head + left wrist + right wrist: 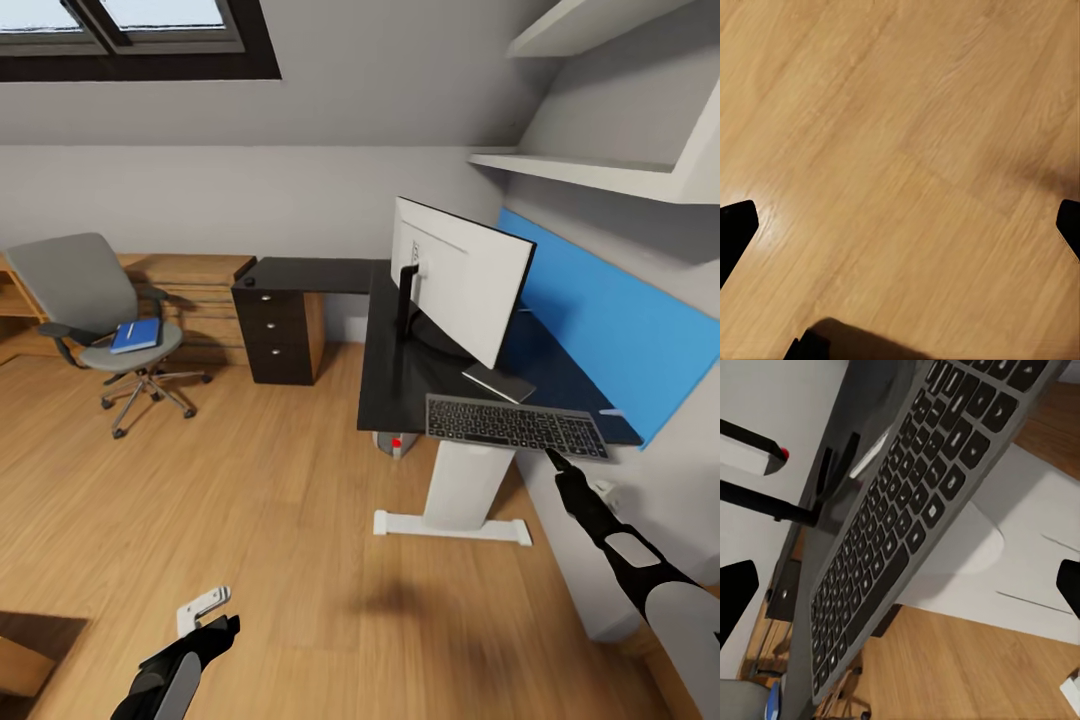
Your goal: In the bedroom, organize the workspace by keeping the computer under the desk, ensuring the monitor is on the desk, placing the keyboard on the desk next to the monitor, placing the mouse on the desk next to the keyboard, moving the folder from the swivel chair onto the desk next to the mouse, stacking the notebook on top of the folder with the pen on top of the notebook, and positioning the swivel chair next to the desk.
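The keyboard [515, 426] lies on the near edge of the black desk [400, 375], in front of the monitor [460, 275], which stands with its white back toward me. My right gripper [553, 458] is open just off the keyboard's near right corner; the right wrist view looks along the keyboard [915, 510] with the fingers [736, 600] spread wide. A flat dark notebook [500, 383] rests beside the monitor's base. The computer [395, 443] sits under the desk. The blue folder [135, 335] lies on the swivel chair [100, 310] at far left. My left gripper [205, 615] hangs open over the floor [900, 150].
A dark drawer unit [280, 335] holds up the desk's far wing, with a light wooden dresser [195, 290] behind the chair. The desk's white leg [465, 490] stands close to my right arm. White shelves [600, 170] and a blue wall panel [620, 320] line the right wall.
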Controlling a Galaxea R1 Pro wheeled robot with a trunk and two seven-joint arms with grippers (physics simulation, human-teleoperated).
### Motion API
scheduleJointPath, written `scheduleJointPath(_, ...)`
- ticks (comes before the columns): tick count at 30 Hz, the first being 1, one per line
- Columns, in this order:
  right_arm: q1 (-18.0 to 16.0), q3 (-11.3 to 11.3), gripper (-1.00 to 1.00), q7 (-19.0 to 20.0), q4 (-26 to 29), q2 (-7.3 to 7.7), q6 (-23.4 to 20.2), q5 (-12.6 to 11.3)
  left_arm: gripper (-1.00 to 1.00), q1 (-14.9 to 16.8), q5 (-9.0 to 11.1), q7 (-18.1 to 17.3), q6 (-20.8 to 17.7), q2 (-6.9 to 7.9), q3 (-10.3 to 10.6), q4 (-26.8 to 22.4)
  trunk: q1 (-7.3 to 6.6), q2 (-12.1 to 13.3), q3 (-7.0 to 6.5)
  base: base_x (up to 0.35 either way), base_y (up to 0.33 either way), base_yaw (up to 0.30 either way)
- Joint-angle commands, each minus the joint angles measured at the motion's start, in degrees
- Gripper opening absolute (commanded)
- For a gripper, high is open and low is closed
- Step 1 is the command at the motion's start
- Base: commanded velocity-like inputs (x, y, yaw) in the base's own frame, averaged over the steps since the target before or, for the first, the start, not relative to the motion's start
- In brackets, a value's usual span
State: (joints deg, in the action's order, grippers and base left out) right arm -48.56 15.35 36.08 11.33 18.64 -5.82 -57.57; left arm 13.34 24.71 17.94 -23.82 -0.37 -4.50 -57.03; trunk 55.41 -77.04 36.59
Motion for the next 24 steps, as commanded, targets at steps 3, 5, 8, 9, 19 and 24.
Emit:
scheduleJointPath(3, 0.0, 0.1, 1.0, 0.2, -0.1, 0.03, -0.6, -0.6, 1.0, 0.0, 0.6, 0.3, -0.2, -0.05, 0.0, -0.1, 0.02, 0.0, 0.05, 0.179, 0.0, 0.0)
scheduleJointPath(5, 0.0, 0.2, 1.0, 0.1, -0.1, 0.02, -0.6, -0.6, 1.0, 0.0, 0.6, 0.4, -0.3, -0.06, 0.0, -0.1, 0.02, 0.0, 0.05, 0.064, 0.0, 0.0)
scheduleJointPath(8, 0.0, 0.2, 1.0, 0.0, -0.1, 0.0, -0.6, -0.6, 1.0, 0.0, 0.6, 0.4, -0.2, -0.08, 0.0, -0.1, 0.02, 0.0, 0.05, 0.049, 0.0, 0.0)
scheduleJointPath(9, 0.0, 0.2, 1.0, 0.0, -0.1, 0.0, -0.6, -0.6, 1.0, 0.0, 0.6, 0.4, -0.2, -0.1, 0.0, -0.1, 0.02, 0.0, 0.05, 0.123, 0.0, 0.0)
scheduleJointPath(19, 0.0, 0.2, 1.0, -0.6, -0.4, 0.14, -0.6, -0.6, 1.0, 0.0, 0.6, 0.3, -0.2, -0.09, 0.0, -0.1, 0.02, 0.0, 0.05, 0.134, 0.0, 0.0)
scheduleJointPath(24, 0.0, 0.2, 1.0, -1.2, -0.4, 0.16, -0.6, -0.6, 1.0, 0.0, 0.6, 0.3, -0.4, -0.14, 0.1, -0.2, 0.9, -1.6, 0.77, 0.009, 0.0, 0.0)
